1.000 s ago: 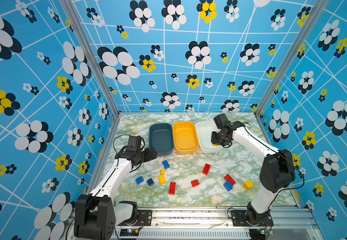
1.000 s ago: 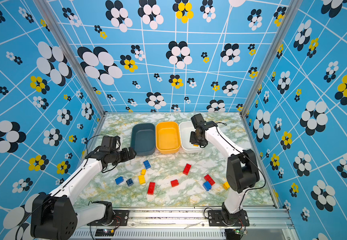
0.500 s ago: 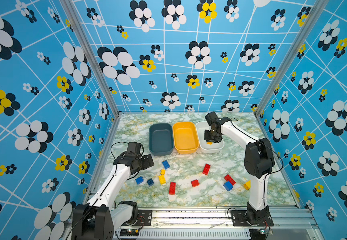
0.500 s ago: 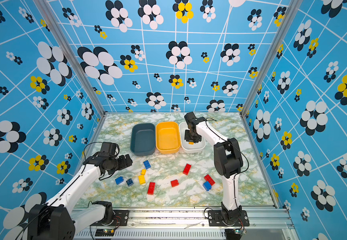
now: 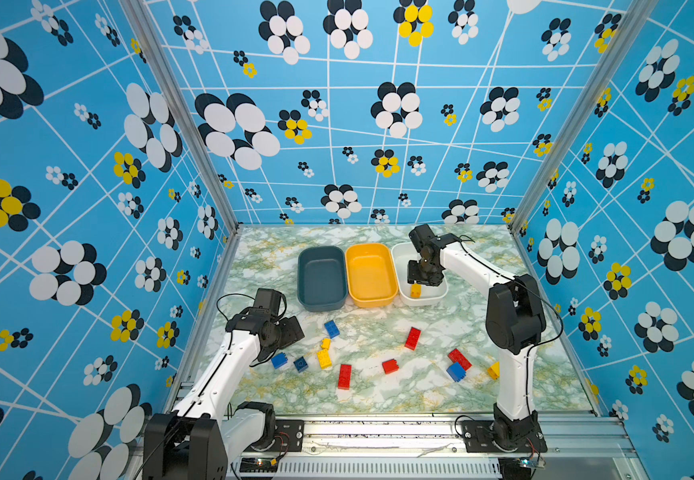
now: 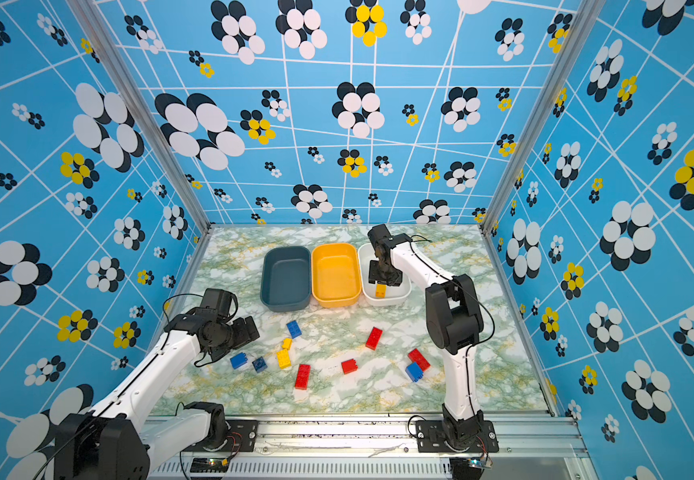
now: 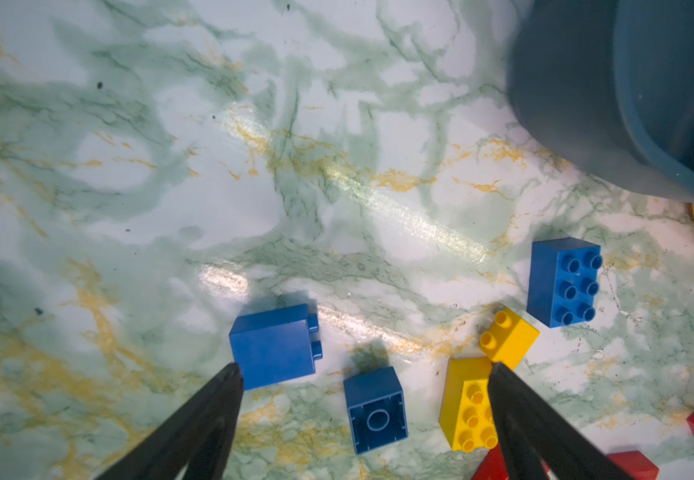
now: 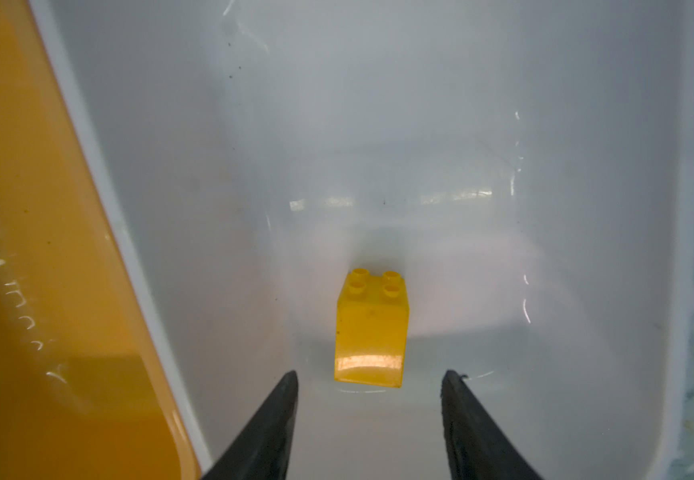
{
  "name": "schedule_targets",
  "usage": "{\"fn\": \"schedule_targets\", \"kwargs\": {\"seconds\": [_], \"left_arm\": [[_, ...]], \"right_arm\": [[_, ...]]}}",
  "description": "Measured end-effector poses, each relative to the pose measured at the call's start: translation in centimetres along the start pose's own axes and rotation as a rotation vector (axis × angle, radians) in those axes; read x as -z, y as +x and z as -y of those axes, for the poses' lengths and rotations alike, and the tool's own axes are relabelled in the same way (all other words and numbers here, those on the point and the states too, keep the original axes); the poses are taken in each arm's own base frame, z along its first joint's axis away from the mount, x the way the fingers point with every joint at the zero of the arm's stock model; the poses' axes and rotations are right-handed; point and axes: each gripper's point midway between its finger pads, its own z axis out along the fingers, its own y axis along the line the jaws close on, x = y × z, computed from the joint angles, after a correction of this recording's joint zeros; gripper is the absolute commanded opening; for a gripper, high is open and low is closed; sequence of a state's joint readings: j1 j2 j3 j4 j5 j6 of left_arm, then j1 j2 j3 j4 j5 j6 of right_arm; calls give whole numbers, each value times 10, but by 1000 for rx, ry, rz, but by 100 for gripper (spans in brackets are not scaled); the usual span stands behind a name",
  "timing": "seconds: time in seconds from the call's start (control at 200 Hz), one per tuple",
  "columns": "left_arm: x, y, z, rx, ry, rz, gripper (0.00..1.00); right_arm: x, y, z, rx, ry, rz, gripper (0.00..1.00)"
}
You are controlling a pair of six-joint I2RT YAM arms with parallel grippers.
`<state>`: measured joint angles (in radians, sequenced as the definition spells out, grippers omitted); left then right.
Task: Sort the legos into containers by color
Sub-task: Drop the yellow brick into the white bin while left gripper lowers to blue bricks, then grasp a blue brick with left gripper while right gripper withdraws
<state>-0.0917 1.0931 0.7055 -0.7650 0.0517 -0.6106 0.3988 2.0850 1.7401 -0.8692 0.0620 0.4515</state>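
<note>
One yellow lego (image 8: pixel 372 328) lies on its side on the floor of the white container (image 8: pixel 503 124), towards its near end. The right claw (image 8: pixel 371 376) hangs directly over it. Its two black fingers are spread wider than the brick, with white floor showing on either side, so it has hold of nothing.

The white container is the rightmost of three set side by side at the far middle of the worktop (image 5: pixel 399 390). The orange-yellow container (image 5: pixel 371 274) is in the centre and the dark teal container (image 5: pixel 321 277) is on the left.

The other legos lie loose on the worktop, nearer than the tubs. On the left, a blue oblong brick (image 5: pixel 331 328) is closest to the teal container. Nearer than it come a small yellow brick (image 5: pixel 326 343) and, just beside that, a yellow oblong brick (image 5: pixel 323 358). Left of those are a dark blue brick (image 5: pixel 300 364), turned hollow side up, and a bright blue brick (image 5: pixel 279 360) lying on its side.

In the middle lie a tilted red oblong brick (image 5: pixel 412 338), a red square brick (image 5: pixel 390 366) and another red oblong (image 5: pixel 344 376). To the right, a red brick (image 5: pixel 459 358) rests against a blue one (image 5: pixel 456 371). A yellow brick (image 5: pixel 493 370) there is partly hidden behind the right arm.

The left claw (image 7: pixel 366 370) hovers above the left group with its fingers spread very wide and nothing in them. In the wrist view the dark blue brick shows between the fingertips.
</note>
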Motion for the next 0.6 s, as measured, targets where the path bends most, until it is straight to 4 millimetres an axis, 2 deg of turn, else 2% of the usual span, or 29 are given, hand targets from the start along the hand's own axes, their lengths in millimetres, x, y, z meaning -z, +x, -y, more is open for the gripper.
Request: {"fn": "schedule_targets", "kwargs": {"seconds": [0.19,0.38,0.605], "left_arm": [[1,9,-12,39,-56,-28,85],[-8,18,-24,68,-133,-88,86],[-18,19,-35,96,-165,-97,88]], "right_arm": [[6,0,1,2,-2,3,60],[34,-1,2,-1,-25,51,65],[56,11,9,-7,-37,75,67]]}}
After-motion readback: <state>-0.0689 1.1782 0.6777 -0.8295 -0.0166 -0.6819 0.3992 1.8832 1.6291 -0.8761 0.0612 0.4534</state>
